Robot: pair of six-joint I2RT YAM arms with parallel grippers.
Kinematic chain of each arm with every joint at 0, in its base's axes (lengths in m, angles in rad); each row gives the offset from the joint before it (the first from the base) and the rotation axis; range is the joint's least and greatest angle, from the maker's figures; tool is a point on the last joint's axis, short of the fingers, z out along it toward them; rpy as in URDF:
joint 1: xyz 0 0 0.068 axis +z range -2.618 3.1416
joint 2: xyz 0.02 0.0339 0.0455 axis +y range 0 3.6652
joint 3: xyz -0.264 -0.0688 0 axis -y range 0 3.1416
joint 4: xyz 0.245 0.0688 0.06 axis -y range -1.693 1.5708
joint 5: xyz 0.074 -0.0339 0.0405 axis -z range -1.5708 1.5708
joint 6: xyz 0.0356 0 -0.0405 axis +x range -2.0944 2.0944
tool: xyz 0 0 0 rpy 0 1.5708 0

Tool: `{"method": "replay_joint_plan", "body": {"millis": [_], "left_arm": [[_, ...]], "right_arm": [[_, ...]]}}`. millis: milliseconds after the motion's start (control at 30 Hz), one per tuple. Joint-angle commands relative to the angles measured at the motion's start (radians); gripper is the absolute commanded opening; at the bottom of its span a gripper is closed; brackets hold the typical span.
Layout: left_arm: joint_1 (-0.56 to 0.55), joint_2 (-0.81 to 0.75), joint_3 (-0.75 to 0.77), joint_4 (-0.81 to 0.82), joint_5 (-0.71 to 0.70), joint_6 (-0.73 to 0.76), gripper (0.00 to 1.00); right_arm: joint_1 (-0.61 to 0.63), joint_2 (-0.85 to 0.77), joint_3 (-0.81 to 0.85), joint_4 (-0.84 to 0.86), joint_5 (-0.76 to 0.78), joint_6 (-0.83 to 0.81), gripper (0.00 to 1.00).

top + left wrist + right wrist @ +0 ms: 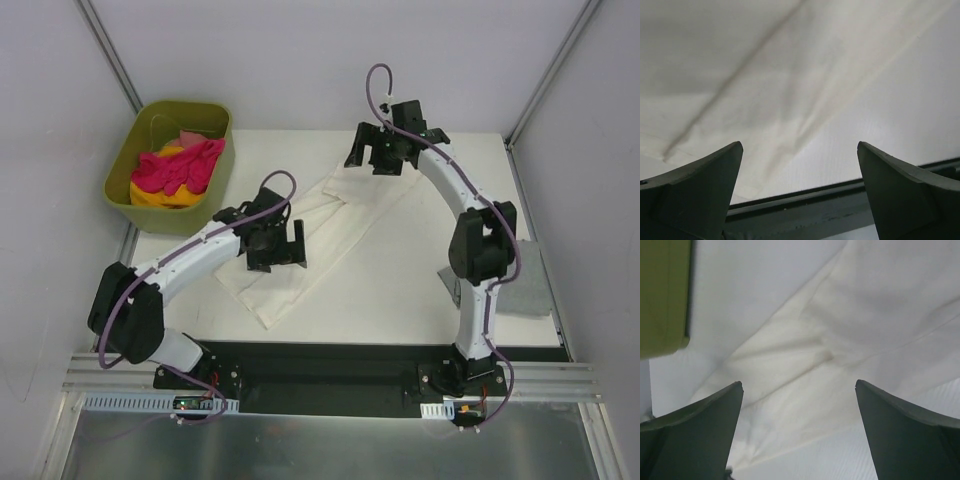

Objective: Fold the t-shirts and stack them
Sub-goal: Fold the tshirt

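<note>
A cream-white t-shirt (340, 225), folded into a long strip, lies slantwise on the white table (400, 300). My left gripper (275, 245) hangs open above the strip's near left end, nothing between its fingers. In the left wrist view the gripper (800, 150) looks down on creased cream cloth (765, 75). My right gripper (388, 155) stands open over the far right end. The right wrist view shows that gripper (799, 390) above the cloth's folds (840, 340). A grey t-shirt (530, 285) lies folded at the table's right edge. Pink (180, 170), yellow (160, 196) and red (189, 136) shirts fill the tub.
An olive-green plastic tub (120, 170) stands off the table's far left corner; its corner (662, 295) shows in the right wrist view. A black base plate (330, 365) runs along the near edge and appears as a dark bar (805, 205) in the left wrist view.
</note>
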Motion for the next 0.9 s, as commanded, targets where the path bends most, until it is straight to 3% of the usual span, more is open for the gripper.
{"method": "replay_joint_plan", "body": {"millis": [0, 167, 367, 533, 633, 867], "left_arm": [[0.098, 0.087, -0.010, -0.046, -0.023, 0.061, 0.99], [0.101, 0.173, -0.010, -0.040, 0.038, 0.074, 0.99], [0.092, 0.157, -0.117, 0.038, 0.141, 0.020, 0.99], [-0.006, 0.213, -0.130, 0.093, 0.236, -0.026, 0.99], [-0.095, 0.279, -0.079, 0.132, 0.320, -0.038, 0.99], [-0.215, 0.446, 0.221, 0.150, 0.445, 0.030, 0.99]], "right_arm": [[0.158, -0.177, -0.196, -0.048, 0.093, 0.014, 0.99], [0.242, -0.119, -0.236, -0.048, 0.073, 0.072, 1.00], [0.233, 0.024, -0.137, -0.126, 0.091, 0.071, 1.00], [0.193, 0.102, -0.107, -0.151, 0.088, 0.077, 0.99], [0.149, 0.162, -0.052, -0.172, 0.093, 0.063, 1.00], [0.009, 0.423, 0.343, -0.244, 0.074, -0.055, 1.00]]}}
